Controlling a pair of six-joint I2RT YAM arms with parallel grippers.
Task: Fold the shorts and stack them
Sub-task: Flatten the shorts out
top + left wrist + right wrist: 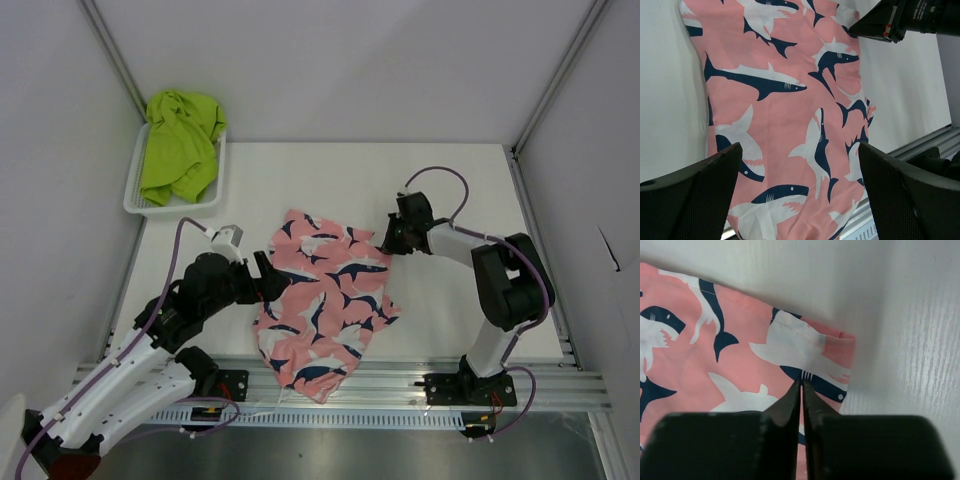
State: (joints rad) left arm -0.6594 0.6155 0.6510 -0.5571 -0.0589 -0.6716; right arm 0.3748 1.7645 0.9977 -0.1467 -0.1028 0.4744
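Right gripper (802,384): jaws stood at a hairline slit. Black wedge-shaped fingers (782,412) tapered to a point right on the pink shorts (715,340), just inside the hemmed corner. Couldn't tell whether any cloth was actually caught between the tips. The fabric looked flat there, and the finger bodies blocked the bottom of the wrist view.

Left gripper (800,192): spread wide, nothing between. Its fingers (695,195) were dark with a fine dimpled face, over the left edge of the same shorts. Contact not discernible.

Pink shorts: thin matte cloth, navy-and-white shark print. A stitched hem showed at the right corner, with one small fold-over. They lay roughly flat mid-table between the two grippers, with an irregular outline and some soft wrinkles. The bottom edge lay over the aluminium rail (420,382) at the near edge of the table (470,190). Waistband and leg openings were hard to sort out from above.

Lime green shorts (180,145): plain, a crumpled heap draped in and over the white mesh basket (135,200) at the far-left corner, well apart from the pink pair. Most of the basket was covered; only the near rim and both side walls showed. Table top was white with a faint linear grain.
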